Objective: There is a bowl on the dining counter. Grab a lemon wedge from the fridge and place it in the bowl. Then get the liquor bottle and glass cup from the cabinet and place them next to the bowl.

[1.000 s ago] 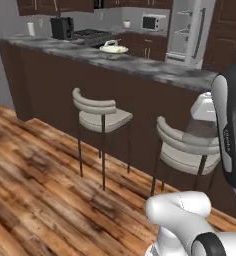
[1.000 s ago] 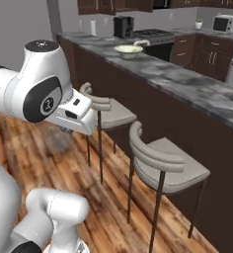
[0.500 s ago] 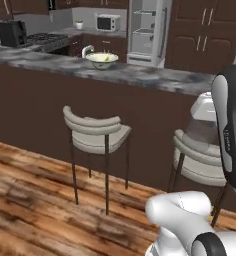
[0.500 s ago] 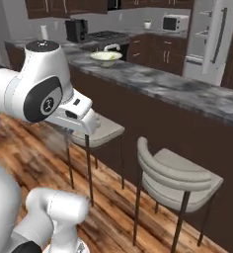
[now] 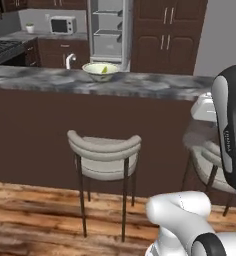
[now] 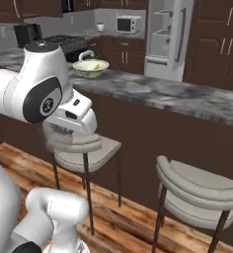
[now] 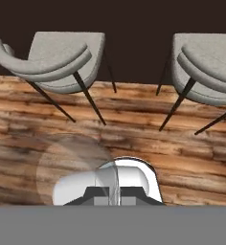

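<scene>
The grey marbled dining counter (image 5: 140, 85) runs left to right, the pale shallow bowl (image 5: 101, 71) sits mouth-up on it with 1 lemon wedge (image 5: 104, 69) inside — the gripper (image 7: 110, 194) pinches the translucent glass cup (image 7: 72, 165) by its wall, near 2 stools (image 7: 57, 60).

The long grey marbled stone tabletop (image 5: 140, 86) with a dark brown wood front carries a small shallow pale whitish bowl (image 5: 101, 70). Pale round-backed stools (image 5: 104, 152) stand on the wood-plank floor (image 5: 35, 220).
</scene>
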Robot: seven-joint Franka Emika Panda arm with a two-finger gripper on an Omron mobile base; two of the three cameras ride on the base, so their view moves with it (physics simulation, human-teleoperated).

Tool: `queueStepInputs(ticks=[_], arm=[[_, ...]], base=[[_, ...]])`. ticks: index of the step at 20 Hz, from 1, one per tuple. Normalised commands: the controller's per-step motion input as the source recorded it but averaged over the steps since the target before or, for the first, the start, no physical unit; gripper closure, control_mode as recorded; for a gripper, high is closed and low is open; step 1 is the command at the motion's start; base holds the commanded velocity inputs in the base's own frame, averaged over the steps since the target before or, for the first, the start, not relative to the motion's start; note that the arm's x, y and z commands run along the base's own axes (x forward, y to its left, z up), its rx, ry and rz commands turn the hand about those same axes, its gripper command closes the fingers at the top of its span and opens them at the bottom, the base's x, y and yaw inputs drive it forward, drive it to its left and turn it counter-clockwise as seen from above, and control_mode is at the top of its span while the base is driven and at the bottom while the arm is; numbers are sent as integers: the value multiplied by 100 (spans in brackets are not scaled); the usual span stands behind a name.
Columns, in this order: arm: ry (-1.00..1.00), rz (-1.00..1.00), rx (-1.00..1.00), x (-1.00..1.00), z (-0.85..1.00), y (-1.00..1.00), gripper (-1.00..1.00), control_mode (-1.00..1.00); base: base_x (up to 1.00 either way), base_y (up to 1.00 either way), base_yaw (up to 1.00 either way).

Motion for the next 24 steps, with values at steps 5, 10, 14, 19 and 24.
queueStepInputs(ticks=[5, 10, 14, 19, 24], arm=[[0, 0, 0, 0, 0, 0, 100, 100], [0, 0, 0, 0, 0, 0, 100, 100], [0, 0, 0, 0, 0, 0, 100, 100], [7, -19, 0, 74, 0, 2, 100, -100], [5, -5, 3, 99, 0, 0, 100, -100]], base=[[88, 78, -45], [75, 55, -40], [72, 37, -36], [0, 0, 0], [0, 0, 0]])
